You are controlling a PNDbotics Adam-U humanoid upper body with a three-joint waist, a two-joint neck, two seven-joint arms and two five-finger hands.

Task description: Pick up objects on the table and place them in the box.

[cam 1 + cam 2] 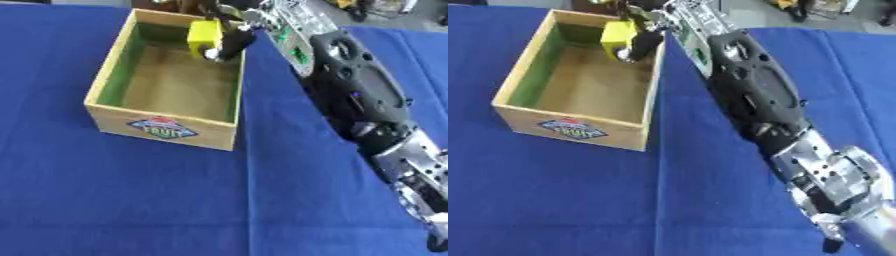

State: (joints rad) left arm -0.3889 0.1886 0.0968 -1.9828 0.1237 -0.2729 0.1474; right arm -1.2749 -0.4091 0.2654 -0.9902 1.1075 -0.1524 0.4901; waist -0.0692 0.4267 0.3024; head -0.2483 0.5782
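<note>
The right arm reaches in from the lower right and extends across the blue tablecloth [175, 200] to the far corner of the wooden box [105, 95]. The right hand [229, 42] has its fingers curled round a yellow block [203, 33], which hangs inside the box opening, near the far right wall and above the floor. The box bears a label reading "FRUIT" [163, 127] on its near face; its floor appears bare. The left hand shows in neither view.

Judgement on handling: the block looks rigid, small and light, with flat faces and square edges, so it should neither deform nor break if let go from this height. Its smooth faces could slip against the fingers; the soundest hold is across two opposite flat faces, as the fingers seem to be placed now, though the exact contact is partly hidden by the hand itself.

Judgement on stage: placement is nearly complete; release over the box floor remains
</note>
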